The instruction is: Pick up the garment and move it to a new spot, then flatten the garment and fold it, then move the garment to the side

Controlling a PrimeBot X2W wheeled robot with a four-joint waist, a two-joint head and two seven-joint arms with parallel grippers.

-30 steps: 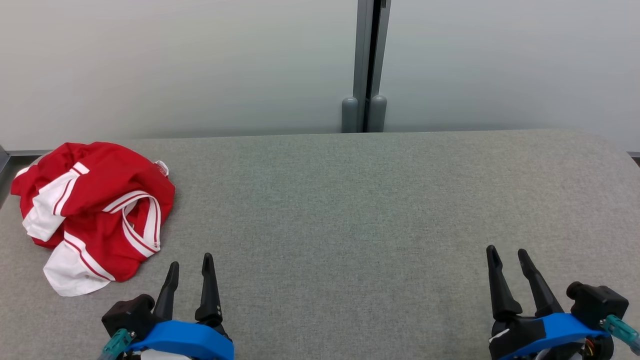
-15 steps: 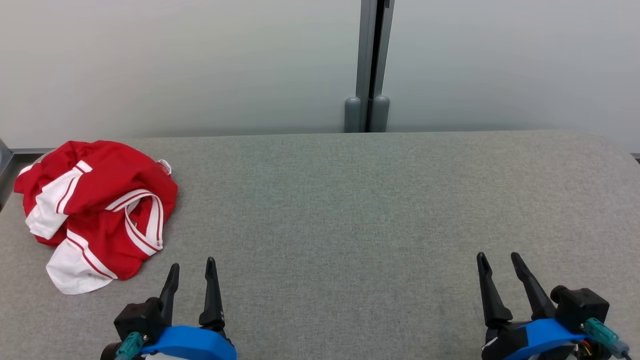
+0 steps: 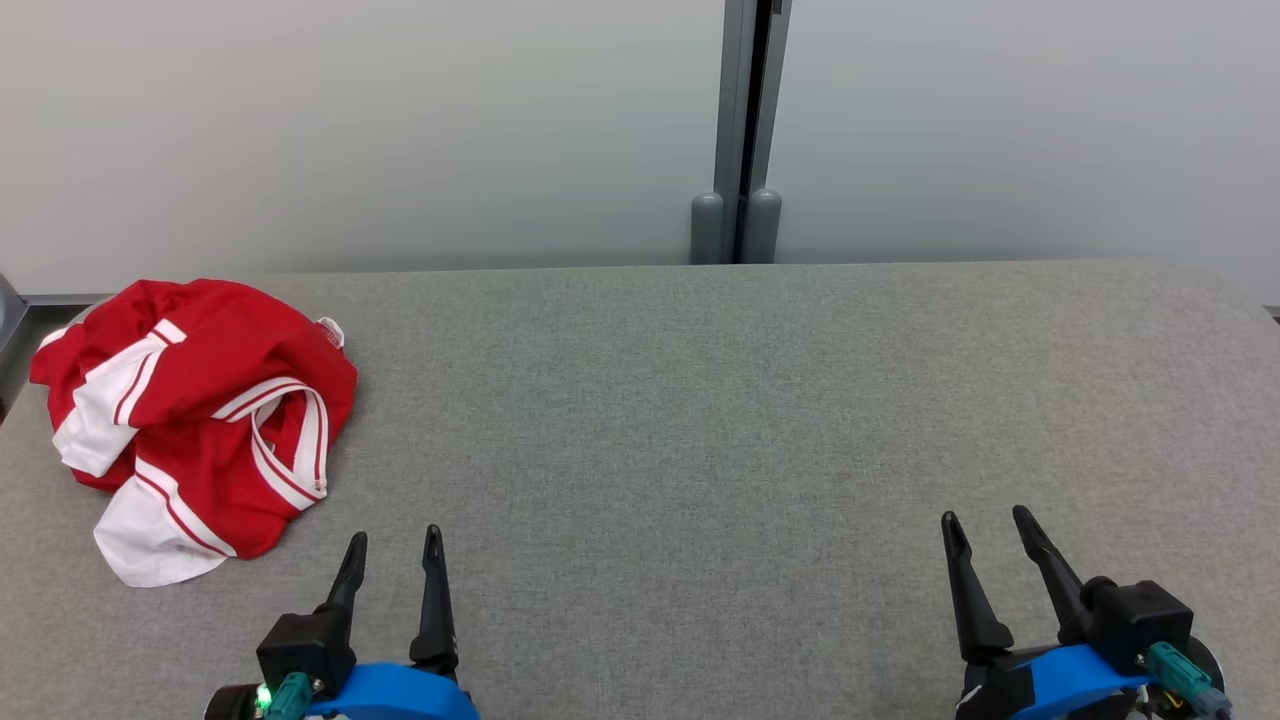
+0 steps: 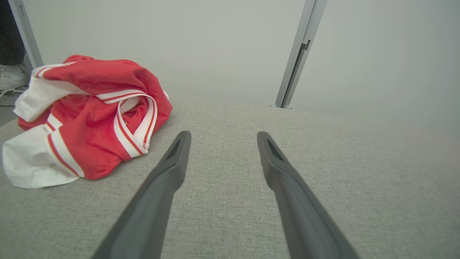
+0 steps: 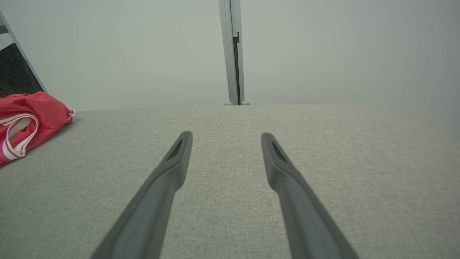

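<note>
The garment is a crumpled red piece with white, red-striped bands, bunched at the left end of the grey table. It also shows in the left wrist view and at the left edge of the right wrist view. My left gripper stands open near the front edge, just right of and nearer than the garment, apart from it. My right gripper is open at the lower right, far from the cloth. Both hold nothing; in the wrist views the left gripper and right gripper are spread.
A pale partition wall with a grey vertical post rises behind the table's far edge. The table's left edge runs close to the garment. A white shoe shows on the floor beyond the left end.
Both grippers have drawn back toward the bottom of the head view, the right one also shifting a little left. The garment lies as before.
</note>
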